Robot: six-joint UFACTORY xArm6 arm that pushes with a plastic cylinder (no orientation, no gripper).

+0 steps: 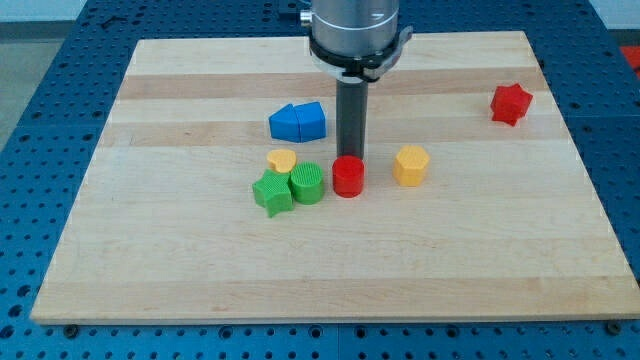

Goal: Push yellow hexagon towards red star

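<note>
The yellow hexagon (411, 165) lies near the board's middle, a little to the view's right. The red star (510, 103) lies far toward the view's upper right. My tip (351, 157) stands just behind a red cylinder (348, 177), which hides its very end. The tip is to the view's left of the yellow hexagon, with a clear gap between them.
A blue block (298, 122) with a pointed end lies to the left of the rod. A yellow heart (282, 160), a green star (272, 192) and a green cylinder (308, 183) cluster left of the red cylinder. The wooden board (200, 260) sits on a blue perforated table.
</note>
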